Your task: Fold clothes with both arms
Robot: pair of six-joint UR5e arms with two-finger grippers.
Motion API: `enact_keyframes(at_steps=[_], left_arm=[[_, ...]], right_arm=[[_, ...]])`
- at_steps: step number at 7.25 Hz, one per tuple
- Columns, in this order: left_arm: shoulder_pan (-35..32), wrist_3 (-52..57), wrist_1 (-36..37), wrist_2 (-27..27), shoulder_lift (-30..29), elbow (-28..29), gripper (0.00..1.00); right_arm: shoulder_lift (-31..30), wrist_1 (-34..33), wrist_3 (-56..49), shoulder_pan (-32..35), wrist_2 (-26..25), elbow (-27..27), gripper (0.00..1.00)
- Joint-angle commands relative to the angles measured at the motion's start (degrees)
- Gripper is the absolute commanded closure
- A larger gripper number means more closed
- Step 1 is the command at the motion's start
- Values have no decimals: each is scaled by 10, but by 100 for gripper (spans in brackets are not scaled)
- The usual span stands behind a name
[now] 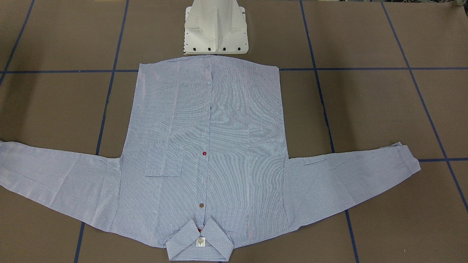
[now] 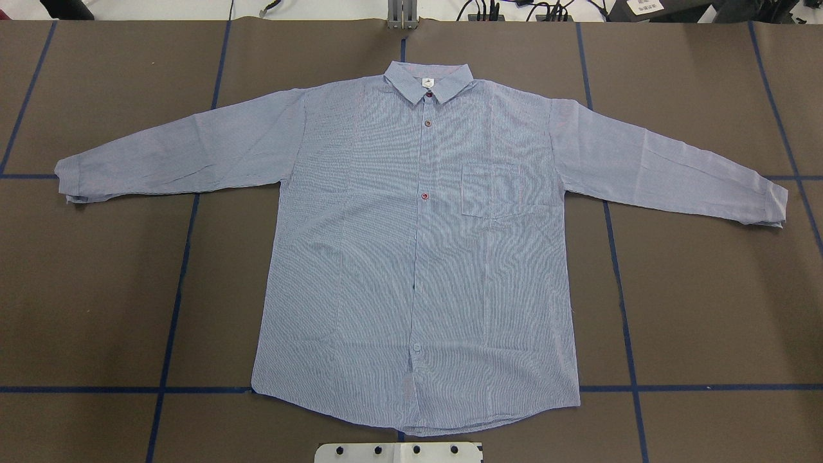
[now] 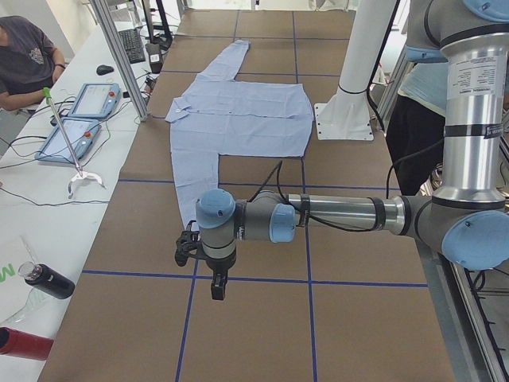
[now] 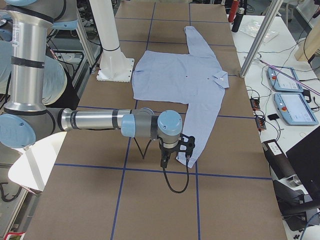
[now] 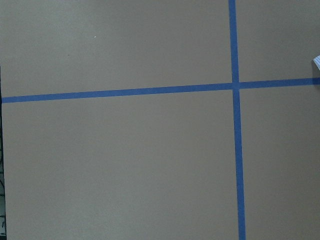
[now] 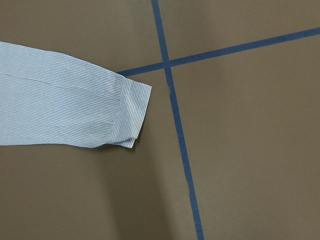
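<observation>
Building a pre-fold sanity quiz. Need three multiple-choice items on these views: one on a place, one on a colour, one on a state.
1. Where does the collar of the light blue, finely striped button-up shirt lie relative to the white pedestal base?
A) right beside it
B) at the shirt's far end from it
C) tucked under the hem

2. What colour are the tape lines on the brown table cover?
A) blue
B) red
C) yellow

3. How does the shirt lie?
A) folded in half
B) bunched in a heap
C) flat, front up, both sleeves spread out

Key:
1 B: in the overhead view the hem lies by the base and the collar at the opposite end.
2 A: the grid is blue in every view.
3 C: the buttons and chest pocket face up, and the sleeves stretch sideways.
</observation>
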Motion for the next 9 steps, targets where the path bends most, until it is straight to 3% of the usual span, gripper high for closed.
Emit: enact_keyframes(at_steps=[1, 6, 8, 9], left_arm=[[0, 0, 0, 1, 0, 0, 0], [-1, 0, -11, -1, -21, -17, 0], [1, 0, -34, -10, -37, -35, 0], [3, -1, -98, -14, -31, -12, 0]], right_arm=[[1, 1, 1, 2, 0, 9, 0], [18, 22, 0, 1, 2, 5, 0], [27, 47, 2, -29, 14, -30, 0], [34, 107, 4, -35, 26, -76, 0]])
